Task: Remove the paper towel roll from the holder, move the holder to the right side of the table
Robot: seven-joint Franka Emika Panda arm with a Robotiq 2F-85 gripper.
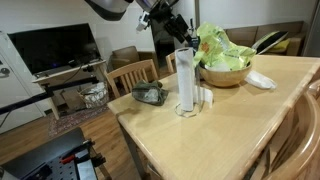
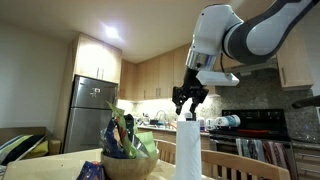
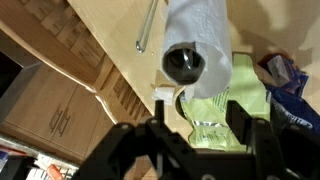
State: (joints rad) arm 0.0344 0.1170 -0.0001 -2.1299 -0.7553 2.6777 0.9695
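Observation:
The paper towel roll (image 1: 186, 78) stands upright on the light-wood table (image 1: 200, 140), a tall white cylinder. It also shows in the other exterior view (image 2: 189, 152) and, from above with its dark core, in the wrist view (image 3: 203, 40). The holder shows as a thin ring base (image 1: 189, 112) around the roll's foot and a thin upright metal arm beside the roll; its rod is hidden inside the roll. My gripper (image 1: 177, 30) (image 2: 190, 100) hovers just above the roll's top, not touching it. Its fingers are spread apart and empty in the wrist view (image 3: 200, 135).
A wooden bowl (image 1: 225, 76) holding a green bag stands right behind the roll. A crumpled white napkin (image 1: 262, 80) lies beside it. A dark object (image 1: 150, 95) sits near the table edge by a slatted chair (image 1: 130, 75). The holder's thin metal arm stands upright beside the roll.

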